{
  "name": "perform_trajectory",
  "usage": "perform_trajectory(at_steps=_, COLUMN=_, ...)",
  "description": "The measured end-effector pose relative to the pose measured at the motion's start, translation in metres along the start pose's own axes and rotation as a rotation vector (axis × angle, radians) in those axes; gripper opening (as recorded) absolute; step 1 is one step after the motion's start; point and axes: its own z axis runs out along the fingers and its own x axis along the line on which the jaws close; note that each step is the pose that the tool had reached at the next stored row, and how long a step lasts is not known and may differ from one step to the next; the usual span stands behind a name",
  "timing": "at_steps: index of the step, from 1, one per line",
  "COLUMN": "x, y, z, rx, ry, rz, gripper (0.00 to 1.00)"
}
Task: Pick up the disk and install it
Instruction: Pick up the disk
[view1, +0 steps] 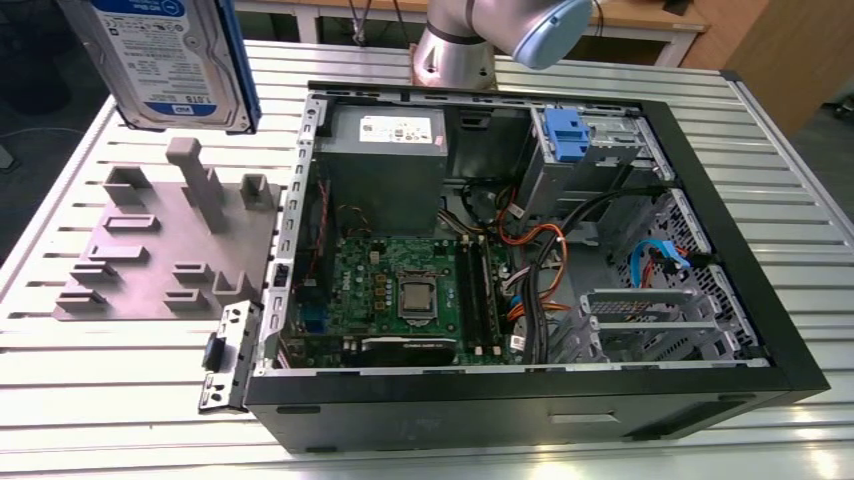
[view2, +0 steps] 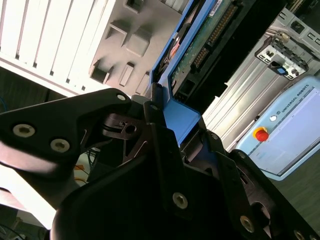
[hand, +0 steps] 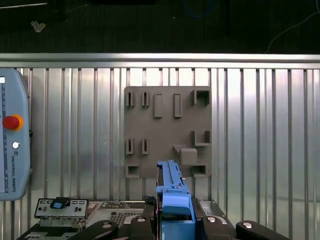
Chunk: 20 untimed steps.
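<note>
End effector (hand: 176, 219) clamps the disk (view1: 167, 60): silver, white-and-blue label, blue carrier frame.

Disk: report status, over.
Gripper shut on the disk, by its blue carrier. Disk aloft over the grey fixture, outside the open case. Nothing seen between disk and case.

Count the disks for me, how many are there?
1. The disk is held up in the gripper, over the table beside the open computer case. More could be hidden inside the case.
</note>
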Motion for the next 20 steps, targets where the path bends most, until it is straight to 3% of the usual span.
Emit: perform_trajectory(at_steps=20, x=0.0054, y=-0.0053, z=0.0, rx=0.0, ry=0.0014, rz=0.0, gripper=0.37)
